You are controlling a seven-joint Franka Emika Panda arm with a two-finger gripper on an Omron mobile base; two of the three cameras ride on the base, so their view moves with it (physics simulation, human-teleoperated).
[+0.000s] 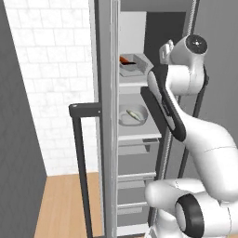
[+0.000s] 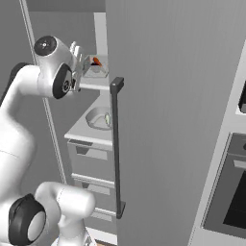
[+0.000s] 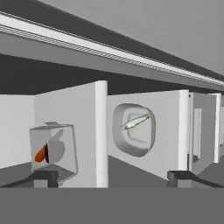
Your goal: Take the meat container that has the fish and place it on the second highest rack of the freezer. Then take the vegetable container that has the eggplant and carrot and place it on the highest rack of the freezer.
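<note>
**Both containers shelved, jaws standing clear**

While the white arm's two-finger jaws (image 3: 111, 177) hang spread wide and empty just before the tall grey freezer (image 2: 168, 120), both loads sit inside. Nearest, the clear vegetable container (image 1: 132, 65) with bright orange carrot (image 3: 41, 153) and dark eggplant (image 3: 47, 153) rests on the highest rack (image 1: 135, 83). Below it, the pale bowl holding the slim silvery-green fish (image 1: 132, 115) lies on the second highest rack (image 1: 139, 135). Pulling back carelessly, I reckon, a fingertip could clip that container and shove it askew.
</note>
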